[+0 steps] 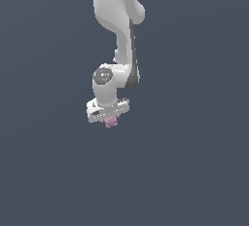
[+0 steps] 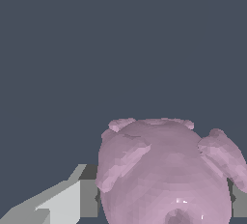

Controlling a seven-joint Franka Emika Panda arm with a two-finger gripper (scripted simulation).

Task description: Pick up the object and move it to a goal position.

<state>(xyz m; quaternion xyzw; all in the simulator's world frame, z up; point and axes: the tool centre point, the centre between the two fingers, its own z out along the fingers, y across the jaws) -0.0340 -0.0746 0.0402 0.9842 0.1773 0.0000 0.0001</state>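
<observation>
Gripper: the white gripper (image 1: pixel 111 119) hangs from the arm (image 1: pixel 119 30) with its hand pointing down. In the wrist view a grey finger (image 2: pixel 79 194) stands against one flank of the pink object (image 2: pixel 166 175), and a sliver of the other finger (image 2: pixel 238 201) shows at the opposite flank, so the jaws are closed on the lump with only its width between them.

Held thing: the pink object, rounded and glossy, with stubby knobs sticking out of its sides and upper edge.

Object's place: in the exterior view the pink object (image 1: pixel 111 121) peeps out just under the gripper's flat body, touching it, and is much smaller than the hand above.

Object against fingers: it fills the gap between the two fingers; whether the pads press it firmly cannot be told.

Surroundings: a plain dark blue-grey ground (image 1: pixel 194 171) lies behind everything in both views; whether the object rests on it or is lifted off cannot be told.
</observation>
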